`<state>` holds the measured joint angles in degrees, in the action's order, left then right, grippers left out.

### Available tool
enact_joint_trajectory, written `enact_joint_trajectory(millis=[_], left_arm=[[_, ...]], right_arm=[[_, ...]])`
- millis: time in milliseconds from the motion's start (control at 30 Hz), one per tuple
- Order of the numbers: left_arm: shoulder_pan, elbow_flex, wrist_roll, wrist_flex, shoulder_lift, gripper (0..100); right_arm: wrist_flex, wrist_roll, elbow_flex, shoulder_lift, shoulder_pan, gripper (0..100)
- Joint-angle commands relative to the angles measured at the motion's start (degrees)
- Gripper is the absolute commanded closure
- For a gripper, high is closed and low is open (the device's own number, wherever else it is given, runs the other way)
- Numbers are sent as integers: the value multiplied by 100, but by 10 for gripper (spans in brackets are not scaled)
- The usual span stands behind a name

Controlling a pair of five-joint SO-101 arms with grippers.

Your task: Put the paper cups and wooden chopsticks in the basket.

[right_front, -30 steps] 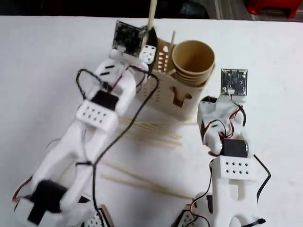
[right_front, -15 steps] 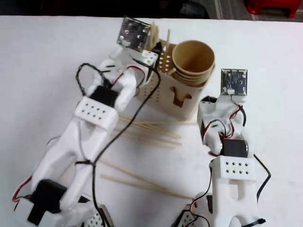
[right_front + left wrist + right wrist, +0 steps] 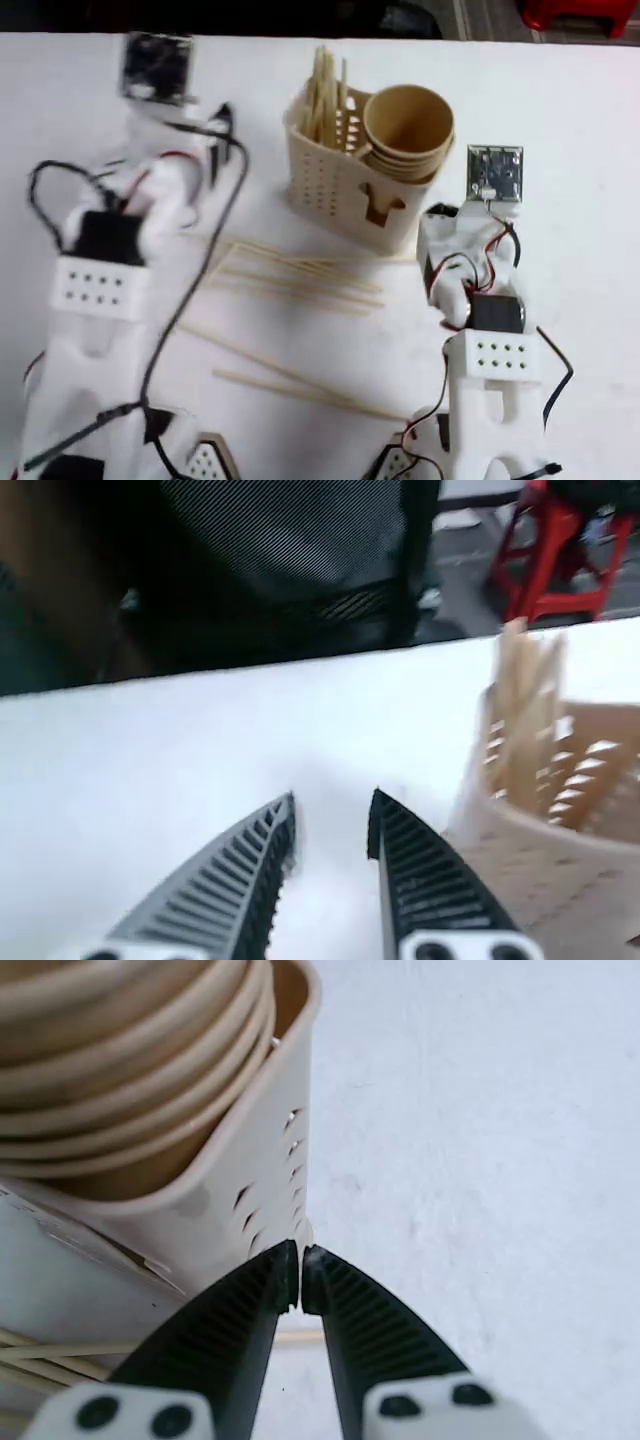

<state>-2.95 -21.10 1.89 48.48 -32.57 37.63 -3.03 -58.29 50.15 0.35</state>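
The basket point(image 3: 330, 195) stands on the white counter point(image 3: 560, 120) toward 12 o'clock in the high view. A stack of paper cups point(image 3: 408, 128) fills its 3 o'clock half, mouths up; a bundle of upright chopsticks point(image 3: 325, 85) stands in its 9 o'clock half, the ends poking above the rim. The loose chopsticks point(image 3: 300, 278) lie flat on the counter at 6 o'clock of the basket, between the two arms; several form a rough sheaf near the basket's foot, and a couple more lie slantwise farther toward 6 o'clock.

The left gripper point(image 3: 332, 815) hangs over bare counter at 9 o'clock of the basket, apart from it; its fingers are parted by a modest gap and hold nothing; its wrist view shows the basket's perforated wall and the upright chopsticks off to one side.

The right gripper point(image 3: 300, 1275) sits at 4 o'clock of the basket, its tips just beside the corner wall under the paper cups; its fingers are pressed together, tips all but touching, with nothing between them.
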Motion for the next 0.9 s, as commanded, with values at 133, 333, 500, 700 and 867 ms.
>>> enact_joint_trajectory(millis=[133, 333, 500, 700, 867], left_arm=[[848, -325, 914, 747, -936, 957], [1147, -1749, 1090, 325, -1938, 965], [1508, -3077, 1046, -220, -2721, 963], [1982, -4475, 316, -1011, -3433, 961], [2026, -5284, 193, -1415, -3864, 961]], right_arm=[[-101, -26, 44, 163, 92, 977], [-101, -26, 44, 163, 92, 977], [-92, -26, 44, 163, 92, 977], [-92, -26, 44, 163, 92, 977], [-75, -26, 44, 198, 84, 977]])
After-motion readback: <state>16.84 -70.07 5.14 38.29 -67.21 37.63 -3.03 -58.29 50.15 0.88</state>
